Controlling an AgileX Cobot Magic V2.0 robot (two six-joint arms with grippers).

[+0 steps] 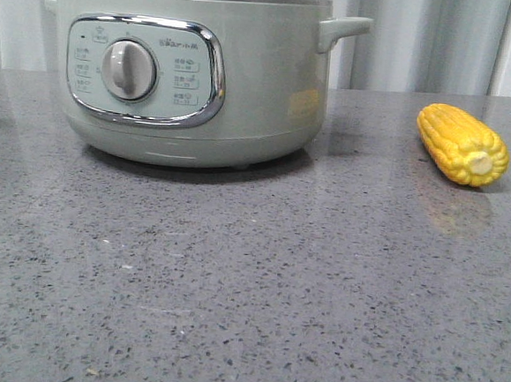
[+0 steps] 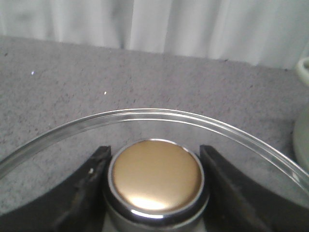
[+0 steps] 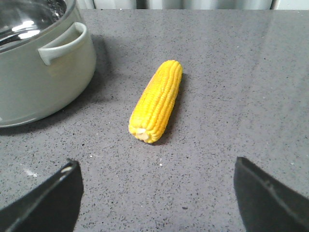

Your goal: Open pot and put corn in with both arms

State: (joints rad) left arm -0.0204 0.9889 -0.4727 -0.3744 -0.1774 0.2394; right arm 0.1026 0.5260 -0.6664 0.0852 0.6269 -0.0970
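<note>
**One cob, one open pot: how the corn should handle**

One short yellow corn cob (image 1: pixel 462 144) lies on the speckled grey worktop (image 1: pixel 248 288), right of the large pale grey-green electric pot (image 1: pixel 189 75) and well apart from it. The right gripper (image 3: pixel 157 193) hovers near it, fingers (image 3: pixel 48 200) spread wide and empty. The cob looks light, stiff and ridged (likely to roll), so gripping across its middle seems safest. The left gripper (image 2: pixel 154 186) has its fingers clamped on the gold knob (image 2: pixel 157 175) of a clear glass lid (image 2: pixel 145 116), fragile and slippery.
</note>
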